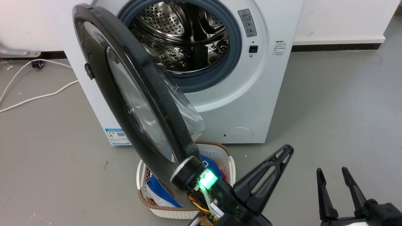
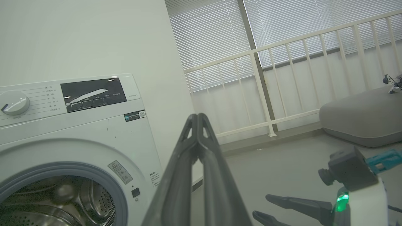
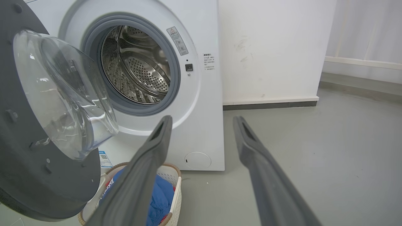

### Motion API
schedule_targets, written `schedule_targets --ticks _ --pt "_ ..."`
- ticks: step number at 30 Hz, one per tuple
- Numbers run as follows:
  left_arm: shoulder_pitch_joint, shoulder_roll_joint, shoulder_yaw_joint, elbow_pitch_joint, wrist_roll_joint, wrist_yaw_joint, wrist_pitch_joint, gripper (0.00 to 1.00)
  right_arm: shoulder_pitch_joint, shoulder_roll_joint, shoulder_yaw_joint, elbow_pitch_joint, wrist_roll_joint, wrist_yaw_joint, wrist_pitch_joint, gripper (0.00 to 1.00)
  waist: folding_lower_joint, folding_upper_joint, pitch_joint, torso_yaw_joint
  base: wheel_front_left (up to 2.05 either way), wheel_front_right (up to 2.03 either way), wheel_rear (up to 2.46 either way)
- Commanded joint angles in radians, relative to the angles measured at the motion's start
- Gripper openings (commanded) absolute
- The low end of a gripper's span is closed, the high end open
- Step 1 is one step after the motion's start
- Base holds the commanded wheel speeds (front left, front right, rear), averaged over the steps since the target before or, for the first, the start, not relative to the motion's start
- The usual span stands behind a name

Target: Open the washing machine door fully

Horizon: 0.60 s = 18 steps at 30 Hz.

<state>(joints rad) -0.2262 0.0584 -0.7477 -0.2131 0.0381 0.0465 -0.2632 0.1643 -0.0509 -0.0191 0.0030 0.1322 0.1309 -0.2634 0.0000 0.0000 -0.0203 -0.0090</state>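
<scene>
Round glossy black glass-windowed door [image 1: 125, 94] hangs half-swung from white boxy washing machine [image 1: 248, 94], just left of left gripper [image 1: 290, 149], jaws pressed together empty, probably to shove it wider; right gripper [image 1: 331, 171] jaws spread, idle.

The washing machine door [image 1: 135, 100], glossy black with a bulging clear glass bowl, is swung out on its left side, roughly square to the front. The white washing machine [image 1: 251, 94] has its steel drum wide open to view.
</scene>
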Motion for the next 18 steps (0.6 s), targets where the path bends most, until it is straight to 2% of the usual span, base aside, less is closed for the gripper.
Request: schedule_targets --ticks 1,9,18 --pt "0.016 0.003 -0.017 0.020 -0.006 -0.004 -0.002 0.00 -0.013 0.001 0.003 0.002 0.002 0.000 -0.002 1.00 0.0000 0.0000 0.002 -0.001 0.00 0.00 0.00" --pt "0.042 0.011 -0.065 0.113 -0.018 -0.006 -0.002 0.00 -0.023 0.001 0.015 0.006 -0.003 0.000 -0.002 1.00 0.0000 0.0000 0.009 0.001 0.00 0.00 0.00" --pt "0.092 0.026 -0.061 0.228 -0.054 0.013 -0.002 0.00 -0.027 0.001 0.020 0.011 -0.007 0.000 -0.002 1.00 0.0000 0.0000 0.022 0.006 0.00 0.00 0.00"
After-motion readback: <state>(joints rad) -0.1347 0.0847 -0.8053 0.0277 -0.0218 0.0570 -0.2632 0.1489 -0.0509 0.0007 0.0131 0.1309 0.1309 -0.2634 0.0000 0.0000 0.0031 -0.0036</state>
